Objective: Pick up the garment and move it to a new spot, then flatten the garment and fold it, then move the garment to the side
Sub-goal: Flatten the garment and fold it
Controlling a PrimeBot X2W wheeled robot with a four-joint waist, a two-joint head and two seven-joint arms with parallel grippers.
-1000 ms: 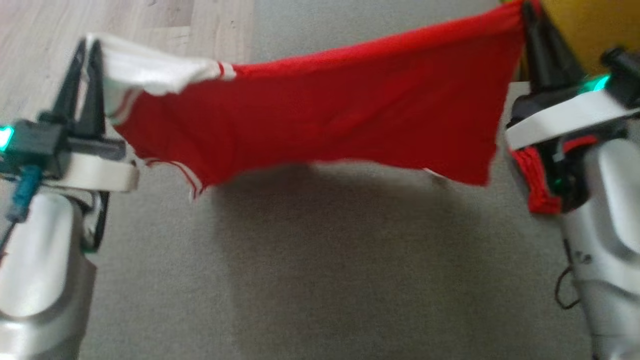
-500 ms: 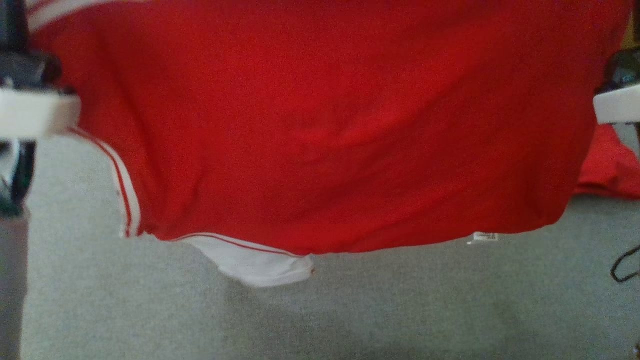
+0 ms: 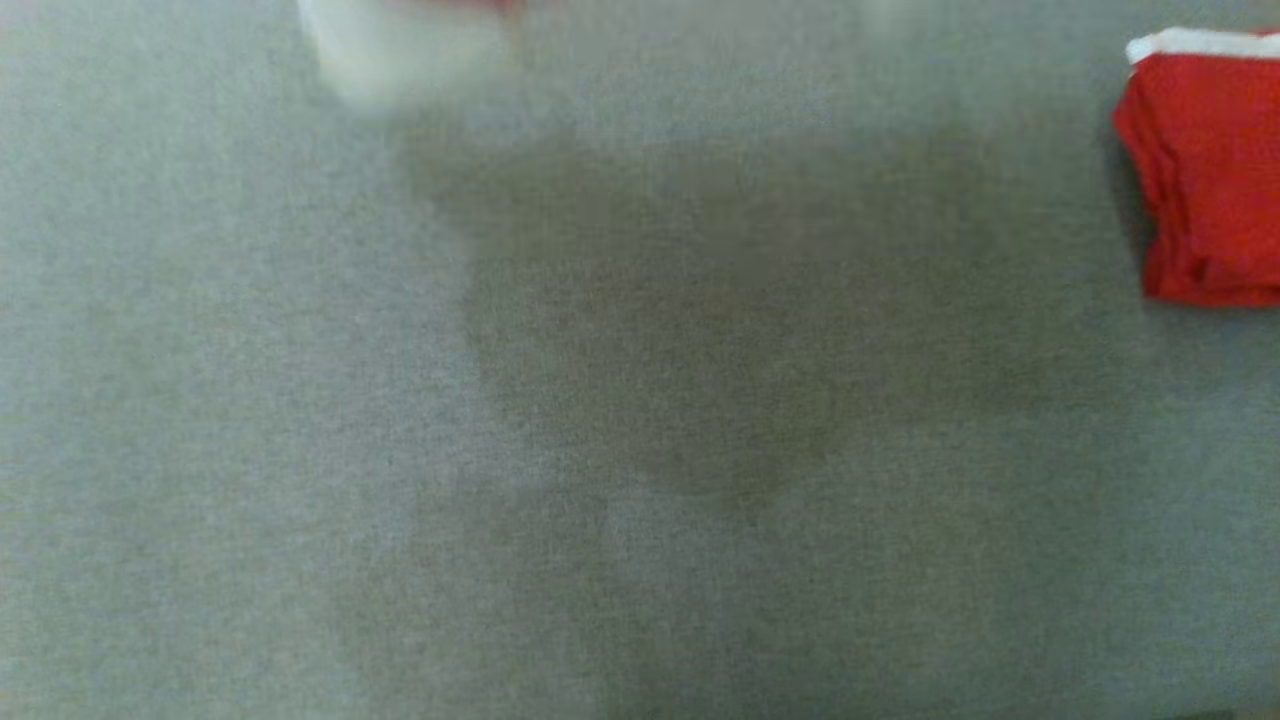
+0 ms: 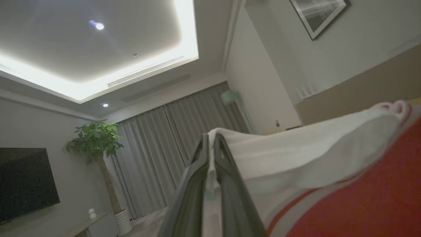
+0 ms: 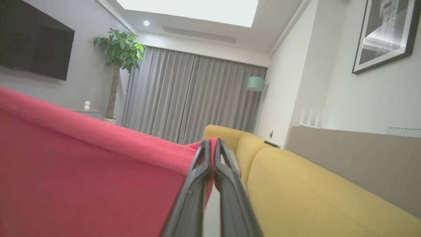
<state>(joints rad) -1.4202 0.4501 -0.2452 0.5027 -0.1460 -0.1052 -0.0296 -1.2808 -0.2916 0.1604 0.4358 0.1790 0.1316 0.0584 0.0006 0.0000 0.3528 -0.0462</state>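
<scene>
The left gripper [image 4: 210, 140] is pinched tight on the white part of the red garment [image 4: 355, 200]; the right gripper [image 5: 212, 143] is squeezed on a red edge of it, just beside the yellow sofa [image 5: 312, 197]; the cloth hangs stretched between the two, up in the air. Down below is the gray carpet [image 3: 300, 450] with a dark shadow [image 3: 720, 350] on it; a folded red cloth [image 3: 1210, 180] lies at the carpet's right side, right beside the shadow.

- In the head view, a folded cloth pile [image 3: 1210, 170] lay on the carpet [image 3: 300, 450] at two o'clock.
- From the left gripper [image 4: 211, 138], the pinched garment [image 4: 345, 158] stretched toward three o'clock.
- From the right gripper [image 5: 212, 143], it stretched toward nine o'clock, and the sofa [image 5: 312, 191] lay at four o'clock.
</scene>
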